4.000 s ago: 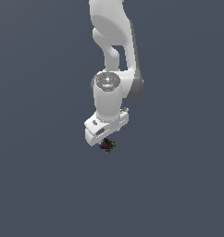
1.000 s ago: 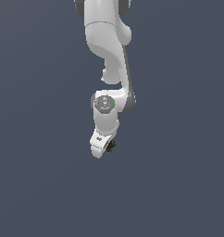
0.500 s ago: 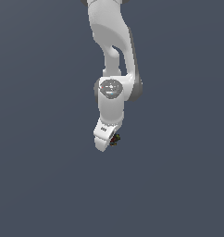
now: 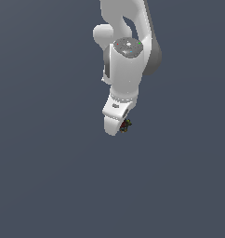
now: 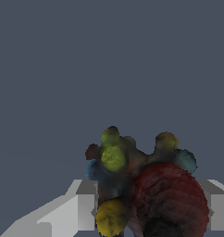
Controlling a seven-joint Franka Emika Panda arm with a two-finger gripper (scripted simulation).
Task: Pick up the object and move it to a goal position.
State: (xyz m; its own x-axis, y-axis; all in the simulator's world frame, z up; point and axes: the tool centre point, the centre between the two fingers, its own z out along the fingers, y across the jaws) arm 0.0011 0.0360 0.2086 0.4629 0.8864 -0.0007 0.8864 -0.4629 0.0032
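Note:
The object (image 4: 126, 124) is a tiny dark lump speckled red, green and blue, showing just beside the tip of my white gripper (image 4: 119, 126) in the exterior view. In the wrist view the object (image 5: 146, 185) fills the space between my two grey fingers (image 5: 86, 206), with yellow-green, teal and dark red bumps. The gripper (image 5: 148, 208) is shut on it, with a finger against each side. The arm hangs from the top of the exterior view, gripper pointing down. No goal marker is visible.
A plain dark grey-blue surface (image 4: 49, 176) fills both views. No other objects, containers or edges show.
The arm has swung toward the exterior view's right and risen, carrying the object with it. The gripper stays shut on the object.

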